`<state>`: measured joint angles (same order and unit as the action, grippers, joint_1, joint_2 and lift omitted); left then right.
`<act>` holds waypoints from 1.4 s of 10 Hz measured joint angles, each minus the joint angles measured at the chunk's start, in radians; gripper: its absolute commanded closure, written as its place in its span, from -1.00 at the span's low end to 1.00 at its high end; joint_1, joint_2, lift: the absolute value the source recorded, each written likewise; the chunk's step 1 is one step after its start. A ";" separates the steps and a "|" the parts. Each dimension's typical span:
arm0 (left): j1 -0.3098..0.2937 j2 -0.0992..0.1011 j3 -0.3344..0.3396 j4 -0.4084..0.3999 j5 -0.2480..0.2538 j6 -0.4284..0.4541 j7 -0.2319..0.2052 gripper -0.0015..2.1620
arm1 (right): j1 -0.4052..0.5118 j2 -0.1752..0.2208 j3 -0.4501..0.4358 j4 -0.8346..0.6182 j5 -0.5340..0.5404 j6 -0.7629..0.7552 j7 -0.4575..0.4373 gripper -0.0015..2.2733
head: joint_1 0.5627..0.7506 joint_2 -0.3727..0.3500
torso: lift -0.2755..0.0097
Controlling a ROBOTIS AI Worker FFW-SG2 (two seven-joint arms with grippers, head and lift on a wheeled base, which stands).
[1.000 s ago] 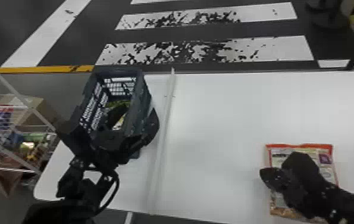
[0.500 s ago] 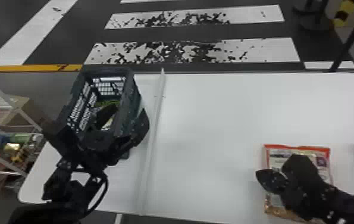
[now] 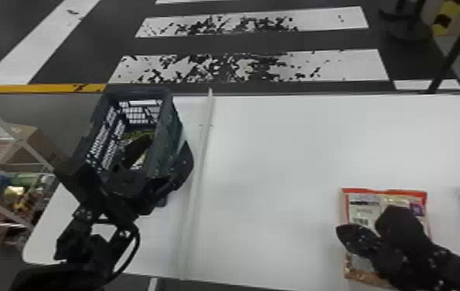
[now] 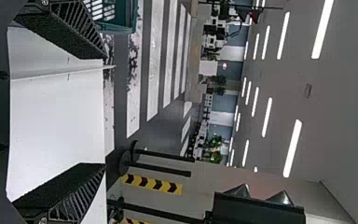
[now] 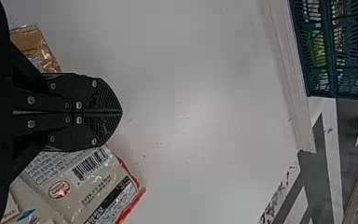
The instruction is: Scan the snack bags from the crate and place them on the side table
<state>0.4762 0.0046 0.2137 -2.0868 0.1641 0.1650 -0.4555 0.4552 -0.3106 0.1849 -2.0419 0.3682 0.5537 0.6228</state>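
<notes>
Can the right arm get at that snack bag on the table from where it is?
Probably yes: the right gripper is over the snack bag, with nothing else lying on it. Its fingers are shut, though, so they'd likely need opening first.

A snack bag, pale with red edging, lies flat at near right on the white table, barcode up, brown contents showing at its near end. The dark teal lattice crate stands open-topped at left, yellow-green packaging inside.
</notes>
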 measured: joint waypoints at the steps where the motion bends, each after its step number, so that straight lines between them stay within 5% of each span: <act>1: 0.000 0.000 0.000 0.002 0.000 0.000 0.000 -0.96 | 0.000 -0.002 -0.004 0.002 0.001 0.003 0.005 0.95 | 0.41 0.40 | 0.27; 8: -0.004 0.000 -0.005 0.005 -0.001 0.003 0.002 -0.96 | 0.028 -0.013 -0.054 -0.020 -0.024 -0.020 0.030 0.93 | 0.41 0.33 | 0.27; 10: -0.004 0.000 -0.005 -0.003 -0.002 0.003 0.003 -0.96 | 0.075 -0.008 -0.122 -0.107 -0.135 -0.042 0.036 0.70 | 0.41 0.34 | 0.27; 11: 0.000 0.000 -0.007 -0.013 -0.002 0.003 0.005 -0.96 | 0.094 0.010 -0.176 -0.150 -0.192 -0.045 0.034 0.52 | 0.41 0.32 | 0.27; 14: 0.022 0.000 -0.047 -0.078 -0.002 0.026 0.075 -0.96 | 0.105 0.078 -0.351 -0.177 -0.319 -0.037 0.019 -0.76 | 0.41 0.03 | 0.27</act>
<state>0.4978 0.0046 0.1671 -2.1653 0.1619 0.1913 -0.3810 0.5598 -0.2329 -0.1661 -2.2190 0.0494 0.5166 0.6420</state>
